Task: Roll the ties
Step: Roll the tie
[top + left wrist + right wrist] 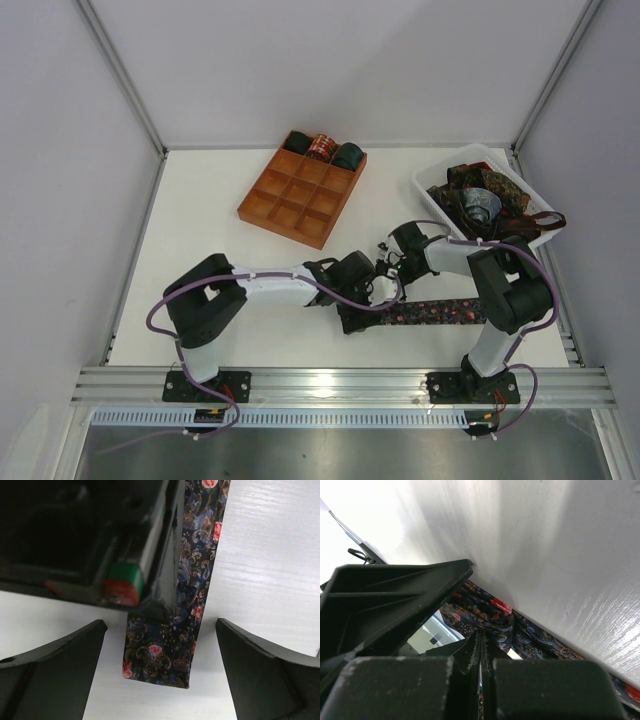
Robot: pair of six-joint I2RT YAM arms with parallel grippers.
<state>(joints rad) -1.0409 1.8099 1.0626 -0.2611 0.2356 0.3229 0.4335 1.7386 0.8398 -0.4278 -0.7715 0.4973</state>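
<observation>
Necktie (440, 311), dark paisley with red blossoms, flat on the white table (200, 230) near the front edge, stretched left to right ahead of the right arm's base. At its left end, left fingers (60, 660) spread wide, one on each side of the cut end without touching it, holding nothing. Just beyond, right fingers (480, 652) pressed fully together, tips down on the tie's edge where the fabric bunches; pinched or merely pressed, impossible to tell. Farther back, orange-brown gridded tray (290, 205) with three rolled ties (321, 147) in its far row. To the right, white bin (428, 186) heaped with loose ties (495, 200).
</observation>
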